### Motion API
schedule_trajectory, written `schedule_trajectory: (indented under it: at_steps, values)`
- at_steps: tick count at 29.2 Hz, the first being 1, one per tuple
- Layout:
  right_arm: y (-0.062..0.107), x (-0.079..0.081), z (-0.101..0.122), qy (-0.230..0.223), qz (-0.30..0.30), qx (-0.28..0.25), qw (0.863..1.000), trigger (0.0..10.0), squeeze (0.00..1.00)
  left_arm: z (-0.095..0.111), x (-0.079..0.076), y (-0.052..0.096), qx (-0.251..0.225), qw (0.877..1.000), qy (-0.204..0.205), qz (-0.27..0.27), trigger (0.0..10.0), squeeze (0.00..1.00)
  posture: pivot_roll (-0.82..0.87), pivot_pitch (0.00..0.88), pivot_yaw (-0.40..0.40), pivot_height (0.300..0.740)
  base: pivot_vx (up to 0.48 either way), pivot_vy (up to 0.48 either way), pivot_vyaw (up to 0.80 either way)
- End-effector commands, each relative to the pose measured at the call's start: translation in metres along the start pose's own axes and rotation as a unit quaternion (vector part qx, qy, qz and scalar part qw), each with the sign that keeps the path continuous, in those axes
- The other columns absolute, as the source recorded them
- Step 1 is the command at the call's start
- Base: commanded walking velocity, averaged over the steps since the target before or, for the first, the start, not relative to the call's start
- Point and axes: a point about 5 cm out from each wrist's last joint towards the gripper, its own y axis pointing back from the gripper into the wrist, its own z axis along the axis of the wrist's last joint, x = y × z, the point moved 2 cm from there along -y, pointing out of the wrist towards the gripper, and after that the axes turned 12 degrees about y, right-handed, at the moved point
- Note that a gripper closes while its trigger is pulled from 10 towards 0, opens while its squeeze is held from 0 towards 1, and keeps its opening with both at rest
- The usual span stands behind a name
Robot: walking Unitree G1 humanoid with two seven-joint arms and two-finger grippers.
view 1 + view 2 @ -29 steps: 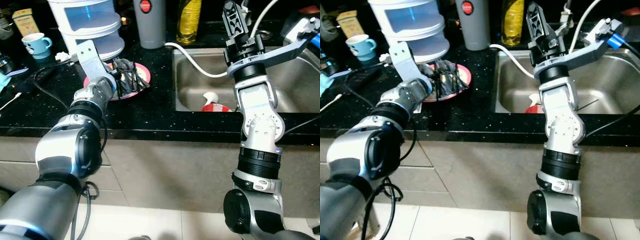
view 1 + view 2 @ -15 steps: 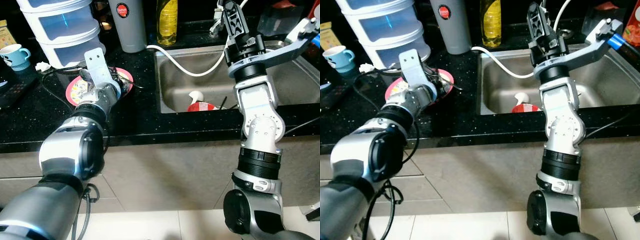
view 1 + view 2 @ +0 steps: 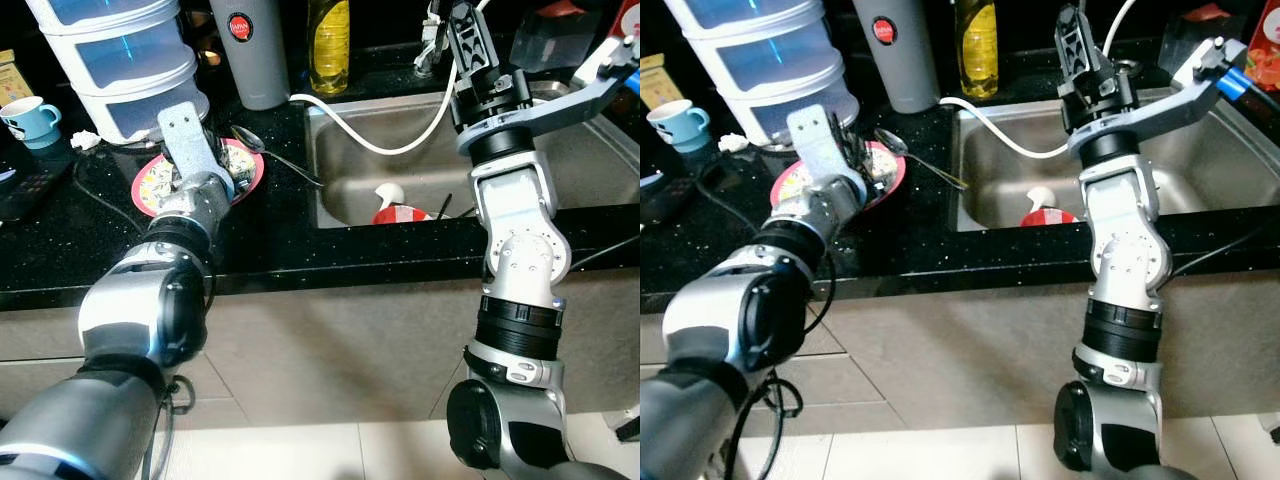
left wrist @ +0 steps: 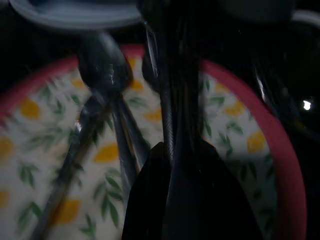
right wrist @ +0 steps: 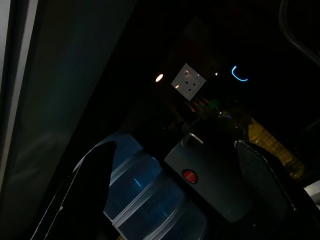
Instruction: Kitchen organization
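Note:
A red-rimmed plate (image 3: 150,186) with a leaf and fruit pattern sits on the black counter. My left gripper (image 3: 847,145) hangs just over it. In the left wrist view its fingers (image 4: 175,165) are pressed together around a thin metal utensil handle. More cutlery (image 4: 102,70) lies on the plate beside them. A spoon (image 3: 248,139) rests at the plate's right rim, its handle reaching toward the sink. My right gripper (image 3: 462,28) is raised high above the sink, open and holding nothing.
The steel sink (image 3: 350,175) holds a red and white item (image 3: 396,208), and a white hose (image 3: 365,142) runs into it. Stacked clear containers (image 3: 120,55), a grey flask (image 3: 245,50), a yellow bottle (image 3: 328,45) and a blue mug (image 3: 22,108) line the back of the counter.
The camera has shifted, so the scene sits further left. The spoon that was bunched at my left gripper now lies out at the plate's right rim. The right arm holds its raised pose.

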Motion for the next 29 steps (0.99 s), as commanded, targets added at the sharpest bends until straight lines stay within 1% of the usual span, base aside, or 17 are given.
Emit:
schedule_trajectory:
  at_steps: [1,2,4,5,9,10,12,14,15,17,19,22,23,25,26,28,29]
  values:
    - [-0.001,0.006,-0.002,-0.002,0.009,0.004,1.0,10.0,0.0,0.021,0.002,0.0,-0.054,0.998,-0.024,-0.011,4.1,0.0,0.06,0.0,0.112,0.74,0.0,0.0,0.0]
    - [-0.001,0.006,-0.003,-0.003,0.009,0.004,1.0,10.0,0.0,0.031,-0.007,0.002,-0.078,0.996,-0.038,-0.034,10.0,0.0,0.06,0.0,0.109,0.74,0.0,0.0,0.0]
    - [-0.001,0.006,-0.003,-0.003,0.01,0.004,1.0,10.0,0.0,0.041,-0.024,0.006,-0.103,0.99,-0.062,-0.076,10.0,0.0,0.06,0.0,0.109,0.74,0.0,0.0,0.0]
    - [-0.001,0.006,-0.003,-0.003,0.01,0.004,1.0,10.0,0.0,0.041,-0.024,0.006,-0.103,0.99,-0.062,-0.076,10.0,0.0,0.06,0.0,0.109,0.74,0.0,0.0,0.0]
    - [-0.002,0.006,-0.003,-0.003,0.011,0.002,1.0,10.0,0.0,0.045,-0.058,0.015,-0.105,0.977,-0.093,-0.161,10.0,0.0,0.05,0.0,0.117,0.74,0.0,0.0,0.0]
    - [-0.002,0.006,-0.003,-0.003,0.011,0.002,1.0,10.0,0.0,0.045,-0.058,0.015,-0.105,0.977,-0.093,-0.161,10.0,0.0,0.05,0.0,0.117,0.74,0.0,0.0,0.0]
    - [-0.003,0.005,-0.001,0.0,0.008,-0.001,1.0,10.0,0.0,0.04,-0.073,0.019,-0.093,0.97,-0.108,-0.197,10.0,0.0,0.04,0.0,0.121,0.74,0.0,0.0,0.0]
    - [-0.003,0.004,0.001,0.003,0.005,-0.003,1.0,10.0,0.0,0.037,-0.079,0.021,-0.085,0.967,-0.116,-0.21,10.0,0.0,0.04,0.0,0.129,0.74,0.0,0.0,0.0]
    - [-0.002,0.001,0.003,0.012,-0.002,-0.005,1.0,10.0,0.0,0.032,-0.086,0.023,-0.069,0.964,-0.119,-0.228,10.0,0.0,0.02,0.0,0.14,0.74,0.0,0.0,0.0]
    - [0.0,-0.005,0.008,0.056,-0.024,-0.002,0.998,10.0,0.0,0.022,-0.097,0.027,-0.039,0.958,-0.118,-0.257,10.0,0.0,-0.01,0.016,0.16,0.74,0.0,0.0,0.0]
    - [0.002,-0.013,0.007,0.121,-0.054,0.016,0.991,10.0,0.0,0.011,-0.107,0.031,-0.006,0.951,-0.112,-0.287,10.0,0.0,-0.04,0.047,0.184,0.74,0.0,0.0,0.0]
    - [0.005,-0.026,0.002,0.18,-0.098,0.051,0.978,10.0,0.0,-0.01,-0.116,0.036,0.045,0.941,-0.113,-0.317,10.0,0.0,-0.07,0.072,0.204,0.74,0.0,0.0,0.0]
    - [0.005,-0.026,0.002,0.18,-0.098,0.051,0.978,10.0,0.0,-0.01,-0.116,0.036,0.045,0.941,-0.113,-0.317,10.0,0.0,-0.07,0.072,0.204,0.74,0.0,0.0,0.0]
    - [0.01,-0.042,-0.004,0.221,-0.141,0.091,0.961,10.0,0.0,-0.04,-0.113,0.038,0.099,0.93,-0.149,-0.322,10.0,0.0,-0.09,0.097,0.22,0.74,0.0,0.0,0.0]
    - [0.013,-0.047,-0.006,0.229,-0.155,0.105,0.955,10.0,0.0,-0.051,-0.111,0.039,0.118,0.925,-0.161,-0.322,10.0,0.0,-0.1,0.103,0.223,0.74,0.0,0.0,0.0]
    - [0.013,-0.047,-0.006,0.229,-0.155,0.105,0.955,10.0,0.0,-0.051,-0.111,0.039,0.118,0.925,-0.161,-0.322,10.0,0.0,-0.1,0.103,0.223,0.74,0.0,0.0,0.0]
    - [0.018,-0.051,-0.006,0.227,-0.165,0.108,0.954,10.0,0.0,-0.063,-0.103,0.038,0.138,0.925,-0.17,-0.311,10.0,0.0,-0.1,0.115,0.228,0.74,0.0,0.0,0.0]
